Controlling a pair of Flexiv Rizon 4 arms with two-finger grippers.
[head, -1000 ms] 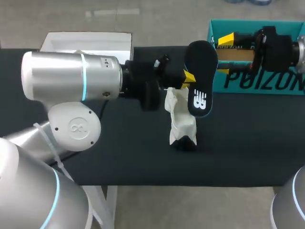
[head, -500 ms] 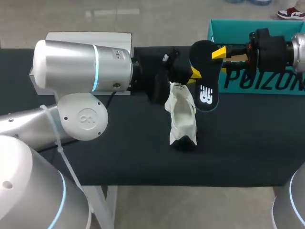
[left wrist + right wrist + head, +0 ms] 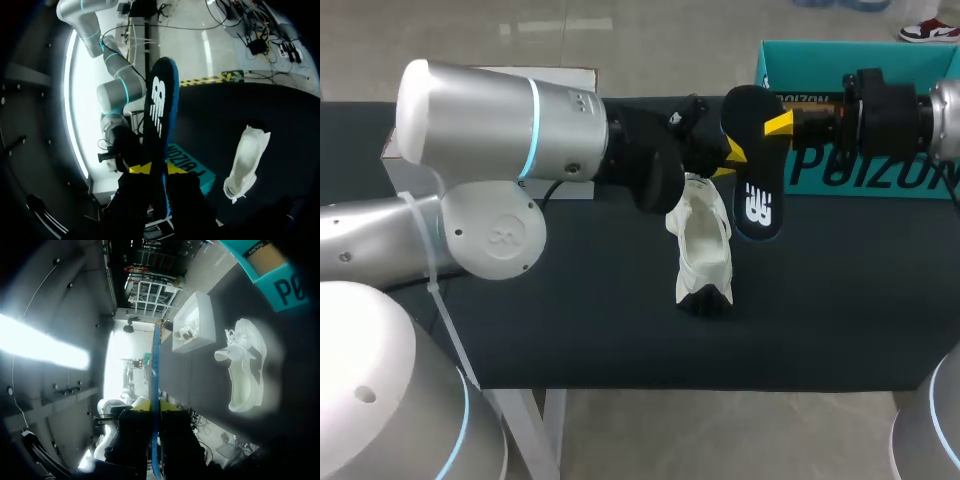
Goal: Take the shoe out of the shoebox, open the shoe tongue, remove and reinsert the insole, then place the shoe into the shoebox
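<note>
A dark insole (image 3: 757,190) with a white logo hangs upright over the table, held between my two arms. My left gripper (image 3: 725,163) is at its left edge. In the left wrist view the insole (image 3: 157,105) runs between the yellow tips of the left gripper (image 3: 156,168), both against it. My right gripper (image 3: 782,125) is shut on the insole's upper part. Its own view shows the insole (image 3: 155,370) edge-on between the tips of the right gripper (image 3: 155,404). The white shoe (image 3: 702,245) lies on the black table just below, apart from the insole. The teal shoebox (image 3: 865,175) stands at the back right.
A white box (image 3: 500,82) sits at the table's back left, partly behind my left arm. The left arm's thick links cover much of the table's left half. Bare black tabletop (image 3: 840,300) lies in front of the shoe and to its right.
My right gripper shut on the insole's upper part. My left arm carried the insole slightly right.
</note>
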